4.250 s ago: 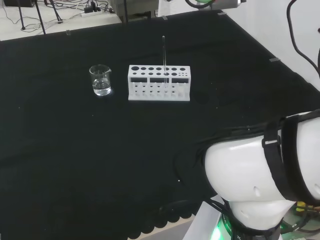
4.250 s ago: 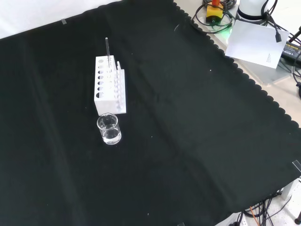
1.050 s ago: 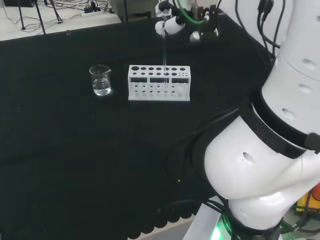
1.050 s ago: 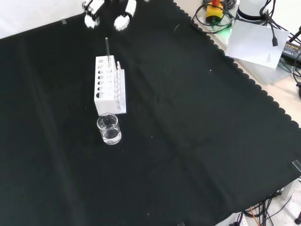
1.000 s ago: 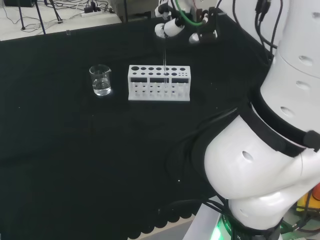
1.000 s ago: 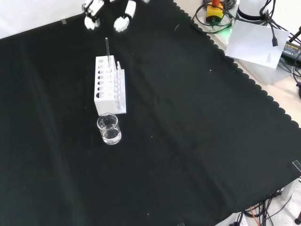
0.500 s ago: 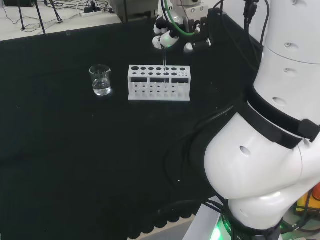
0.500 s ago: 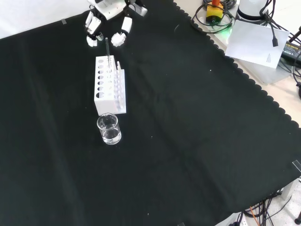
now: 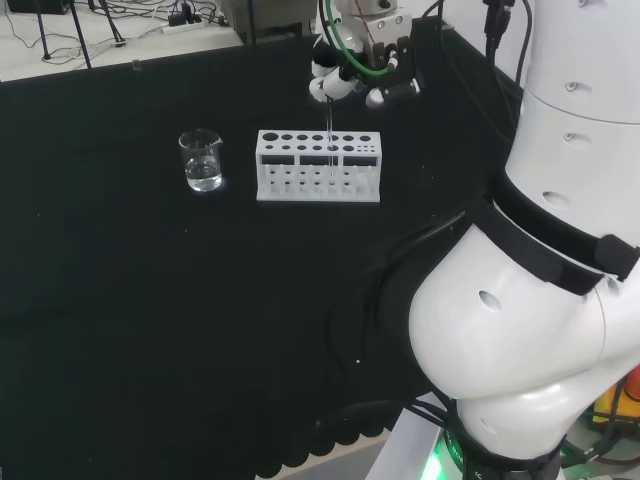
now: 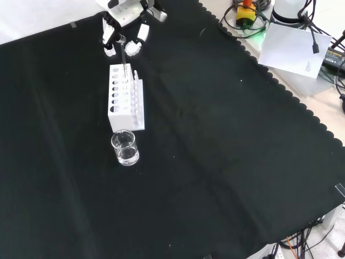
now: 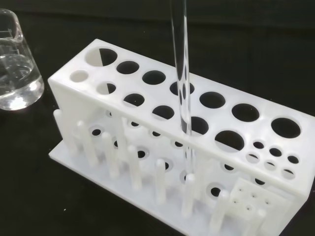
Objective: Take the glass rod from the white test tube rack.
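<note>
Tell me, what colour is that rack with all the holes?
The test tube rack is plain white all over, clearest in the wrist view.

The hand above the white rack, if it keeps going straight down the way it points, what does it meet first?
Most likely the glass rod: the hand sits at the rod's top end, fingers either side. Below that stands the white test tube rack. Contact can't be told.

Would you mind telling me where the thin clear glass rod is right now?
The thin clear glass rod stands upright in a hole of the white test tube rack; in the head view the black and white hand is at its top, the glass beaker left of the rack.
</note>
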Robot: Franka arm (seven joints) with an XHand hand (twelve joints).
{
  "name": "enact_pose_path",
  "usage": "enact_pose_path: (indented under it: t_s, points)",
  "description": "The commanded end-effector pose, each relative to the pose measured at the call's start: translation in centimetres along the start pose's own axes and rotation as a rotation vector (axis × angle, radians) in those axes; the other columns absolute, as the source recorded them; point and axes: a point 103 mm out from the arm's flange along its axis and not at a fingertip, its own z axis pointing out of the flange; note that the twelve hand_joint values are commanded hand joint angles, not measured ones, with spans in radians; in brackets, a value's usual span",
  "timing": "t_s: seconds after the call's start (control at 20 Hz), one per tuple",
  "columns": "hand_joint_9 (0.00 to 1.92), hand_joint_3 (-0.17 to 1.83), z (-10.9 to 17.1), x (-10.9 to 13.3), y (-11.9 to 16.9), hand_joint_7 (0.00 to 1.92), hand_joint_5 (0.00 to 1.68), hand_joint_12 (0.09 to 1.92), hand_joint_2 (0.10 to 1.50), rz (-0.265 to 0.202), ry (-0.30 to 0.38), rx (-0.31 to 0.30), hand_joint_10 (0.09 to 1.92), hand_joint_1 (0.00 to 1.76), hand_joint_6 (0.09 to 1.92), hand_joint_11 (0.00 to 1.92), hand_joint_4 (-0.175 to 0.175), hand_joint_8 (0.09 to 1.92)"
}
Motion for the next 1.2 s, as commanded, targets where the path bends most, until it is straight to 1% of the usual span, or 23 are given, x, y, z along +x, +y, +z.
enact_pose_path:
  t_s: [0.05,0.25,0.35,0.4,0.5,0.6,0.8,0.9,1.05,1.1,1.15,1.2]
  points:
    - [1.44,0.57,-0.1,0.0,-0.2,1.08,0.63,1.03,0.91,-0.013,-0.023,-0.024,0.96,0.88,0.91,1.36,-0.175,0.86]
    - [1.51,0.61,-0.2,0.2,-0.2,1.14,0.73,0.94,0.88,-0.009,-0.046,-0.043,0.93,1.01,0.92,1.54,-0.175,0.87]
    - [1.55,0.36,-0.1,0.3,-0.2,1.17,0.81,0.89,1.01,-0.003,-0.052,-0.058,0.90,1.08,1.12,1.63,-0.175,0.89]
    - [1.58,0.24,0.0,0.4,-0.2,1.19,0.83,0.87,1.06,-0.005,-0.051,-0.061,0.89,1.10,1.16,1.67,-0.175,0.89]
    - [1.60,0.14,0.1,0.6,-0.1,1.20,0.85,0.85,1.12,-0.013,-0.031,-0.053,0.88,1.12,1.20,1.71,-0.175,0.90]
    - [1.61,0.11,0.1,0.9,0.1,1.20,0.85,0.85,1.13,-0.018,-0.006,-0.044,0.88,1.12,1.20,1.73,-0.175,0.90]
    - [1.59,0.06,-0.1,2.0,0.4,1.16,0.83,0.86,1.16,-0.026,-0.015,-0.027,0.85,1.12,1.22,1.73,-0.175,0.90]
    - [1.57,0.04,-0.2,2.3,0.4,1.10,0.75,0.87,1.12,-0.028,-0.025,-0.024,0.80,1.12,1.08,1.72,-0.175,0.88]
    - [1.57,0.05,-0.5,2.6,0.3,1.06,0.72,0.89,1.08,-0.014,-0.040,-0.017,0.71,1.11,0.98,1.71,-0.175,0.85]
    - [1.58,0.14,-0.6,2.7,0.3,1.05,0.71,0.89,1.03,-0.009,-0.041,-0.022,0.64,1.11,0.95,1.71,-0.175,0.84]
    - [1.60,0.29,-0.7,2.6,0.2,1.04,0.70,0.89,0.95,-0.008,-0.040,-0.036,0.58,1.11,0.95,1.71,-0.175,0.82]
    - [1.61,0.45,-0.8,2.7,0.2,1.06,0.73,0.86,0.87,-0.004,-0.032,-0.052,0.53,1.12,0.93,1.73,-0.175,0.80]
